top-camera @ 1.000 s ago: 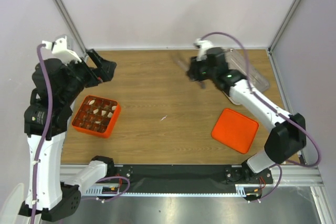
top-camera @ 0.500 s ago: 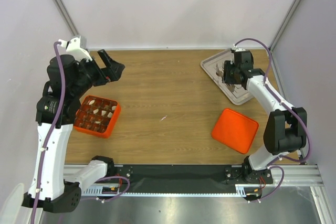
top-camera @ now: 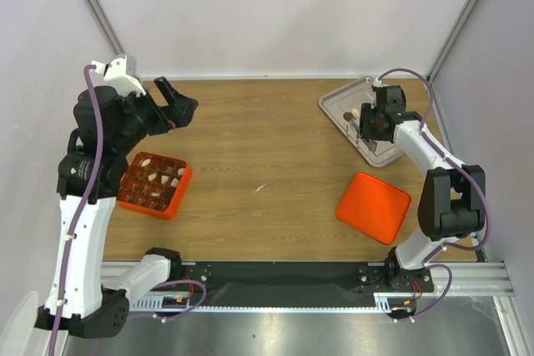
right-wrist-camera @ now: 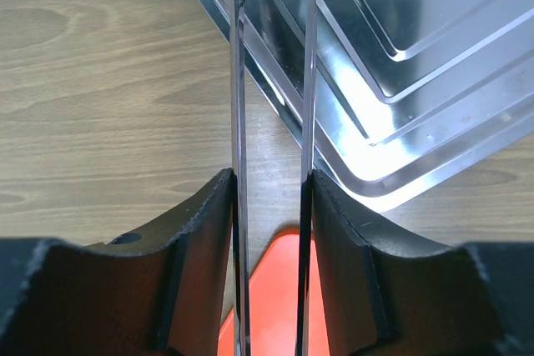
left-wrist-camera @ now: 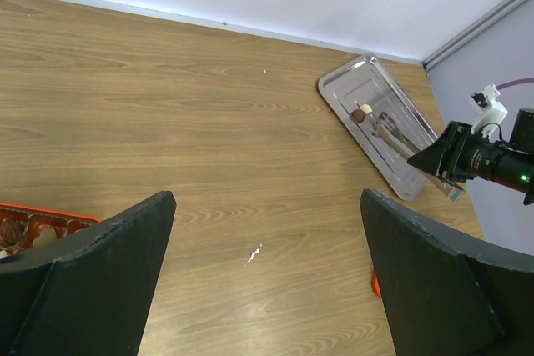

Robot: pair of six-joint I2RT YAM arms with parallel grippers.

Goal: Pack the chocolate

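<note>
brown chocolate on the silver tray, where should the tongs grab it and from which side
Pinch the brown chocolate across its rounded sides, low near the tray, with the tongs in the right tool. Probably come down from above: it is small, and a cream piece sits close beside it, so set the tips on the sides clear of that.

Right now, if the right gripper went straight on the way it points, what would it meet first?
Probably the metal tray: the right gripper, shut on the tongs, aims them over its rim toward the chocolate. Depth is unclear.
</note>
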